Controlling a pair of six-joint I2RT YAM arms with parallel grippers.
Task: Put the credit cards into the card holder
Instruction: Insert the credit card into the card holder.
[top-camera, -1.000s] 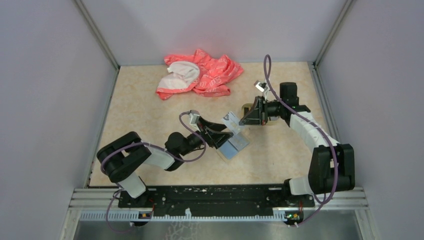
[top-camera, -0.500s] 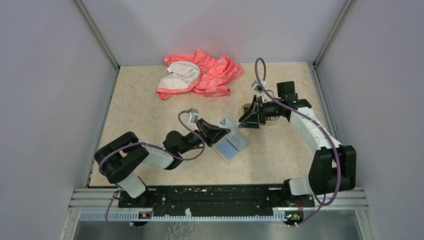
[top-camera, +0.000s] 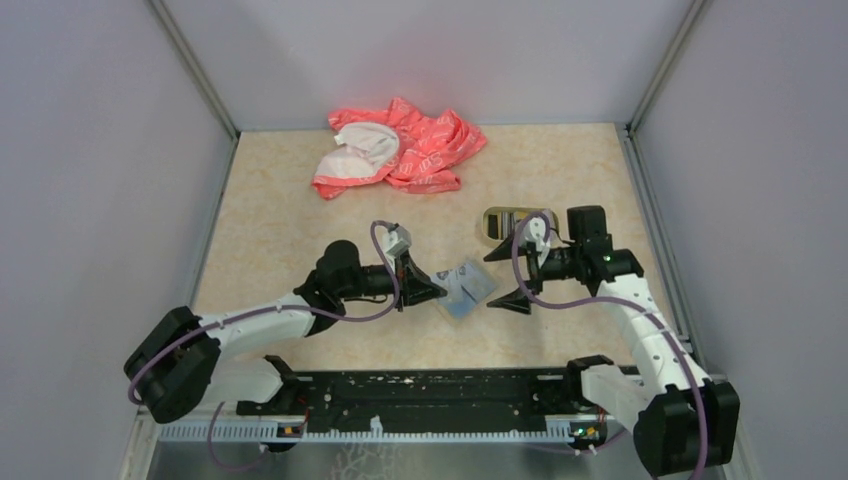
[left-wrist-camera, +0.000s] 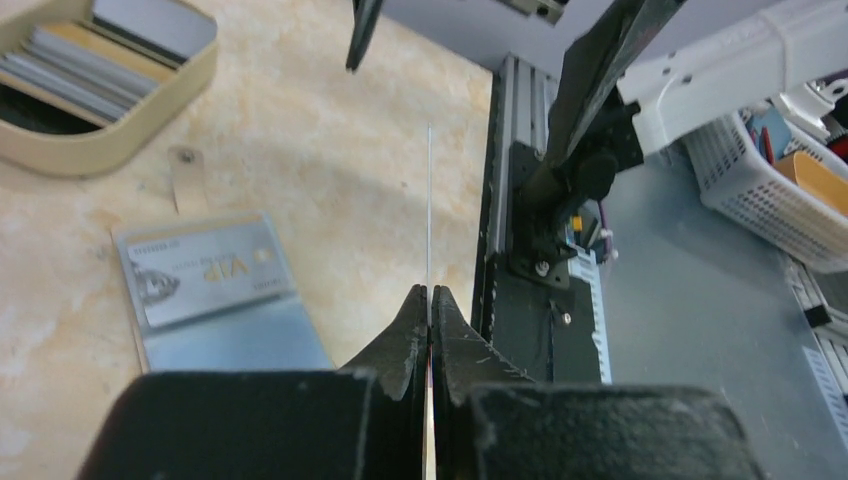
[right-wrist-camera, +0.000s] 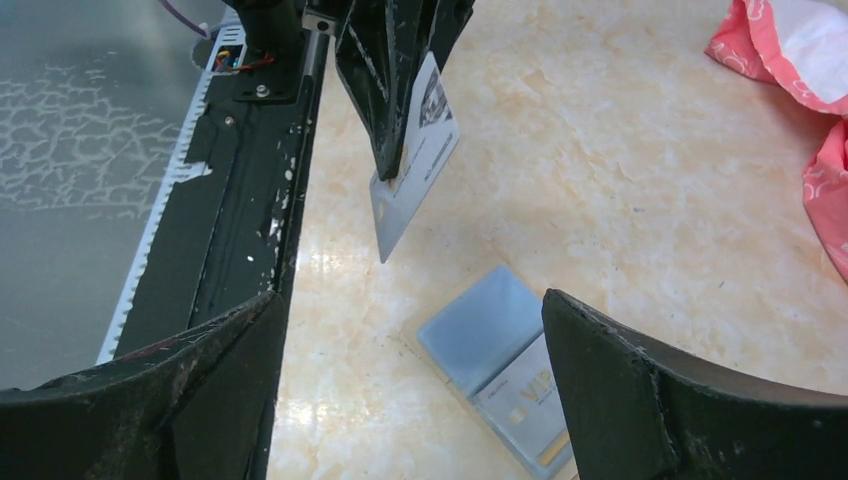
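My left gripper (top-camera: 441, 290) (left-wrist-camera: 430, 292) is shut on a grey credit card (right-wrist-camera: 415, 170), a thin upright line (left-wrist-camera: 429, 200) in its own wrist view. The card hangs tilted above the table, just left of the card holder (top-camera: 468, 288) (left-wrist-camera: 215, 300) (right-wrist-camera: 510, 370). The holder lies open and flat, showing light-blue panels with a silver VIP card tucked in one. My right gripper (top-camera: 507, 277) (right-wrist-camera: 410, 300) stands wide open and empty, just right of the holder and facing the held card. More credit cards lie stacked in a tan tray (top-camera: 505, 222) (left-wrist-camera: 100, 130).
A red and white cloth (top-camera: 400, 150) (right-wrist-camera: 800, 60) lies bunched at the back of the table. A small tan tab (left-wrist-camera: 187, 178) rests between tray and holder. The black base rail (top-camera: 420, 395) runs along the near edge, with a white basket (left-wrist-camera: 770, 180) beyond it.
The left gripper shut on the card while the right gripper let it go, opened wide and drew back toward the near right. The left gripper moved toward the near edge.
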